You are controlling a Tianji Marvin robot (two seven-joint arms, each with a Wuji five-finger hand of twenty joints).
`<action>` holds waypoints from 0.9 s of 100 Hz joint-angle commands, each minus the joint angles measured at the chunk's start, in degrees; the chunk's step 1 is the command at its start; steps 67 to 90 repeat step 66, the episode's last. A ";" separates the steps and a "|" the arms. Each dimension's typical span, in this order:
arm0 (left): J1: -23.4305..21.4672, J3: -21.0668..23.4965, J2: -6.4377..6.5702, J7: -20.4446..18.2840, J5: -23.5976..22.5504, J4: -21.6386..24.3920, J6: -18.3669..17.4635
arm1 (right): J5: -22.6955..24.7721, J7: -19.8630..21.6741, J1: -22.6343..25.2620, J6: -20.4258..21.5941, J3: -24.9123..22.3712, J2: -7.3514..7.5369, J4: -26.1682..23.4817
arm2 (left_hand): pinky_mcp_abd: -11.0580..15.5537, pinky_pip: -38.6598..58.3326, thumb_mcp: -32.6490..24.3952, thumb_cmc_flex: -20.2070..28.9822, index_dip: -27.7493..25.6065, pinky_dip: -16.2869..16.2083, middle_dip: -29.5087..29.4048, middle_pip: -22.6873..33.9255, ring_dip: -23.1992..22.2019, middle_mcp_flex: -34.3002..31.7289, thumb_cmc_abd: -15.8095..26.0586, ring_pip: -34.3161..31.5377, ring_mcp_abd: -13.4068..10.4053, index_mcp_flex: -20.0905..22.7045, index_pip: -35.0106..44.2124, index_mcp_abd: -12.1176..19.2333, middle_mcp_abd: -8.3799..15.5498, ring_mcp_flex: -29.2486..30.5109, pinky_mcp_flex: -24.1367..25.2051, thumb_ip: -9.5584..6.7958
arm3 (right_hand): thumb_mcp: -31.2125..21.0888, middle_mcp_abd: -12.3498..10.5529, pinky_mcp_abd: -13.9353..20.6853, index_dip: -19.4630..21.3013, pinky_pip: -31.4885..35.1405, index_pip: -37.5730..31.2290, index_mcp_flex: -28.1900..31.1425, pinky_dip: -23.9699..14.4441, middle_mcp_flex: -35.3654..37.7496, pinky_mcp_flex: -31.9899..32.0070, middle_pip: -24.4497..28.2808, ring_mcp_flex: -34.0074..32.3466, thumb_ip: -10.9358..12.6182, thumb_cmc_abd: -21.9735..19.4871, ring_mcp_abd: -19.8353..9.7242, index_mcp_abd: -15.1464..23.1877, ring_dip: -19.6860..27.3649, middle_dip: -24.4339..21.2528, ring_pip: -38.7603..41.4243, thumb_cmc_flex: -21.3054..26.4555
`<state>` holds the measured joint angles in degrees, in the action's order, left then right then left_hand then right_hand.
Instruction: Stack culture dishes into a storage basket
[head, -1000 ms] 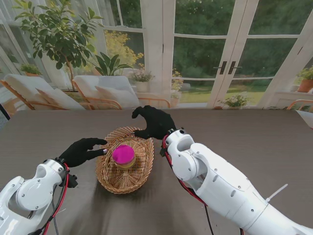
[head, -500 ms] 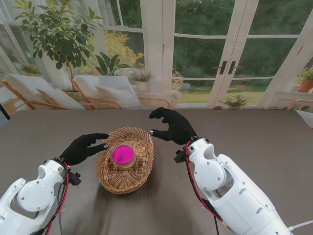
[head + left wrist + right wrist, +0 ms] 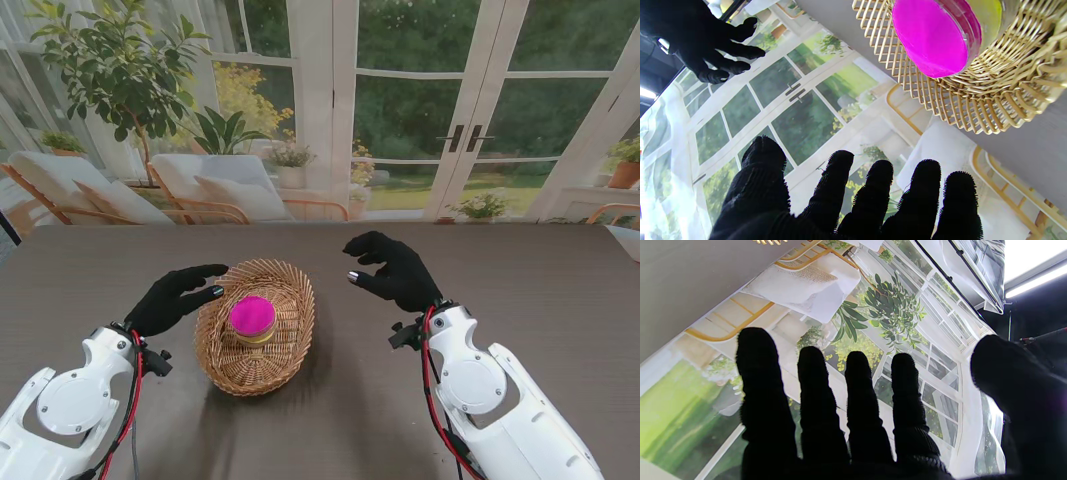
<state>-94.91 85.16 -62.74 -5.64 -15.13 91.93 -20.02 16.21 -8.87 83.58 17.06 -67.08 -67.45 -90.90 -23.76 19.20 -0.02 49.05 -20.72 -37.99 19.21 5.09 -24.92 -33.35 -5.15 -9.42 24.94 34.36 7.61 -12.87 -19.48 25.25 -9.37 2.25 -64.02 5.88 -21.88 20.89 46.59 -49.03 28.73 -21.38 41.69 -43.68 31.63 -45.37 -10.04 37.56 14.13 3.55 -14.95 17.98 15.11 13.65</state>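
Right robot hand (image 3: 390, 270) moved right, away fr basket (image 3: 256, 340)

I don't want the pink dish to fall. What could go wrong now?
The left hand hovers open right beside the basket; a bump might shove or tip it. The pink dish sits on top of another dish, so a jolt could slide it off. The right hand is open, off to the side.

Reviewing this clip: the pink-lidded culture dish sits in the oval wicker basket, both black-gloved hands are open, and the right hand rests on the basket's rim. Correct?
Not quite. The stand view shows the right hand well clear of the oval wicker basket, off to its right. The pink-lidded culture dish does sit in the basket, and both hands, including the left hand, are open.
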 commanded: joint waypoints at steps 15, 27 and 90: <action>-0.86 0.01 -0.59 -0.78 2.42 0.66 -1.45 | -0.50 1.24 1.39 2.72 -1.51 0.52 1.97 | -0.88 -2.90 0.95 1.12 0.39 -1.51 -0.81 -0.93 0.65 2.10 0.60 1.72 -0.40 -2.12 -1.06 0.78 0.81 -2.24 0.10 -1.45 | -2.11 -2.49 2.50 -1.40 1.39 0.49 -0.03 2.74 -0.20 20.00 -1.68 0.65 1.35 1.76 -1.35 0.37 0.54 -1.13 -1.23 1.66; -1.22 -0.02 -0.72 -0.45 3.19 0.89 -1.90 | -0.64 2.01 1.44 2.93 -2.08 0.71 2.51 | -0.92 -3.29 0.95 1.06 0.37 -1.86 -0.80 -0.86 0.69 2.10 0.40 1.75 -0.44 -2.05 -0.99 0.66 0.77 -2.28 0.15 -1.45 | -2.23 -2.43 2.56 -1.36 1.18 0.30 -0.36 3.02 -0.97 20.41 -1.45 1.20 1.21 1.85 -1.11 0.51 0.50 -0.89 -1.33 1.56; -1.30 -0.52 -0.93 -0.19 4.42 1.46 -0.98 | -0.86 2.80 0.57 2.65 -1.73 0.81 4.70 | -1.09 -4.07 0.85 1.29 0.40 -2.66 -0.79 -0.81 0.72 1.92 0.52 1.78 -0.08 -1.81 -0.94 0.44 0.71 -2.28 0.28 -1.46 | -2.72 -1.96 1.67 -1.47 0.02 0.31 -0.42 3.59 -2.21 21.96 -1.28 2.73 1.01 2.66 -0.48 0.46 0.43 -0.70 -1.55 1.79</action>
